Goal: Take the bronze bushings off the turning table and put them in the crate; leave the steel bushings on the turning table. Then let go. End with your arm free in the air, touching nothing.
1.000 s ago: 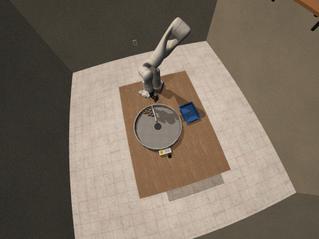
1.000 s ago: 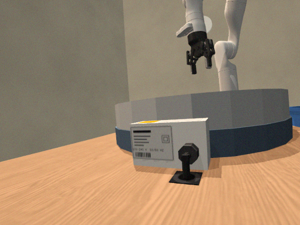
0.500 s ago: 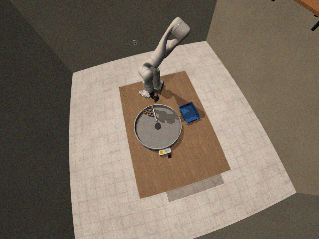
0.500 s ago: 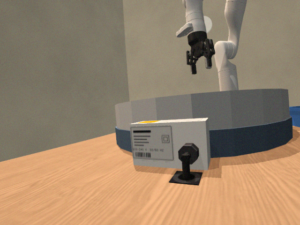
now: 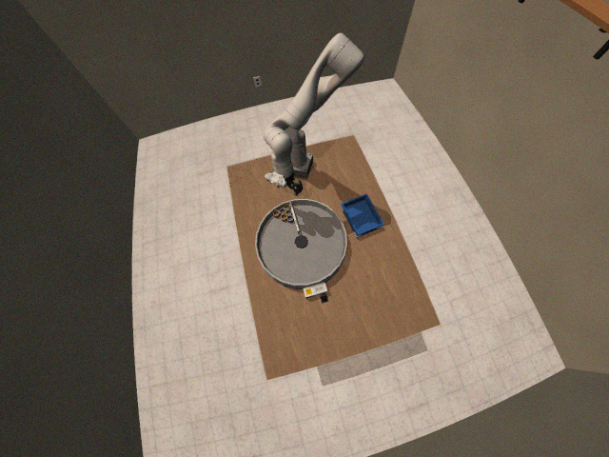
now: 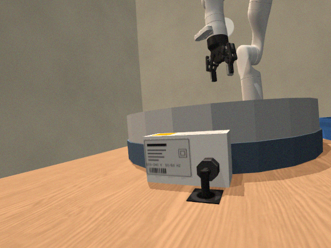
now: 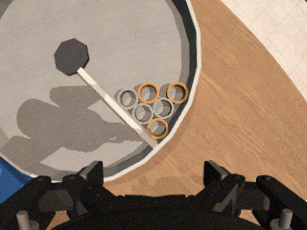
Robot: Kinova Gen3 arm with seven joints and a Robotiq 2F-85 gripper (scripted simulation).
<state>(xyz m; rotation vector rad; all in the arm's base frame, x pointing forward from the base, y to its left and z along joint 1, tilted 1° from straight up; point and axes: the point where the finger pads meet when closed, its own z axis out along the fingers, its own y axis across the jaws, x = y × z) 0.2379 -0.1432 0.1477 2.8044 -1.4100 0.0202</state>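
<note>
wood table (image 5: 354, 305) (image 6: 80, 208) (image 7: 240, 105), pale tiled floor (image 5: 186, 295) (image 7: 288, 29)

Against the earlier views, we can make out no clear change, either at our pincer (image 5: 297, 189) (image 6: 222, 76) (image 7: 153, 170) or out beyond its fingertips.
</note>
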